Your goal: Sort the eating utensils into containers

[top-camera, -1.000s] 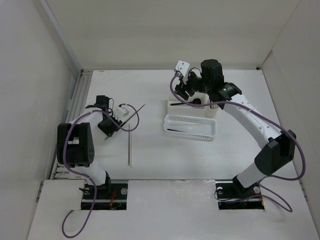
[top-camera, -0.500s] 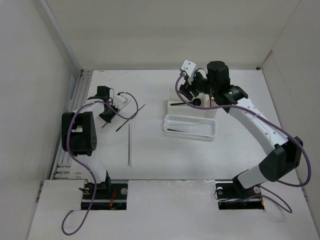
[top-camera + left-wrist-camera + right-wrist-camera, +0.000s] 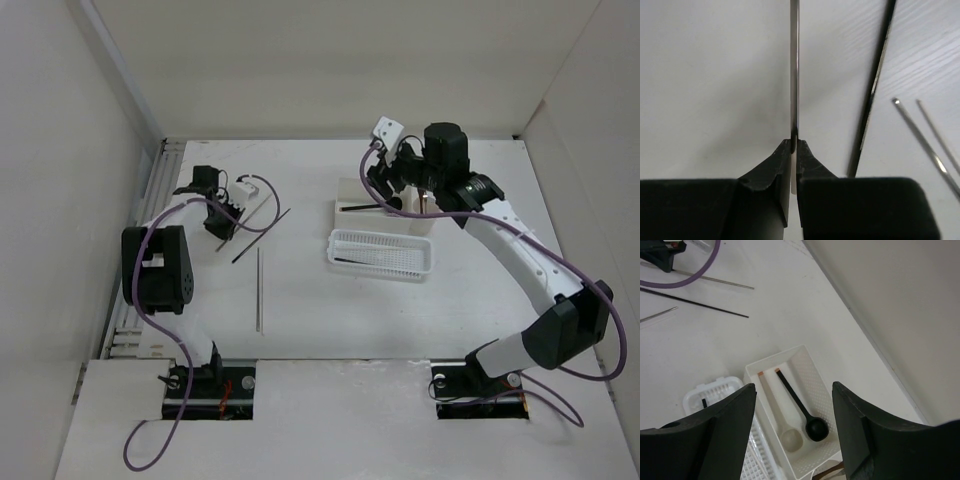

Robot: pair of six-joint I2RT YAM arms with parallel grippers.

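Note:
My left gripper (image 3: 221,214) (image 3: 794,142) is shut on a thin metal stick (image 3: 794,70), held low over the table at the far left. A dark chopstick (image 3: 262,235) (image 3: 874,95) lies just right of it. A pale stick (image 3: 259,290) lies nearer the front. My right gripper (image 3: 390,183) (image 3: 792,386) is open and empty above the white square box (image 3: 345,212) (image 3: 812,367). The box holds the beige spoon (image 3: 790,432) and the black spoon (image 3: 816,427). The mesh basket (image 3: 395,268) (image 3: 715,392) holds a dark piece (image 3: 350,260). The cream cup (image 3: 425,205) stands behind the basket.
White walls enclose the table on the left, back and right. A slotted rail (image 3: 150,200) runs along the left edge. Purple cables (image 3: 250,190) loop off both arms. Two thin metal rods (image 3: 927,145) lie at the right of the left wrist view.
My left gripper has moved away from the front edge, with the stick in it. My right gripper has shifted right over the box, still open.

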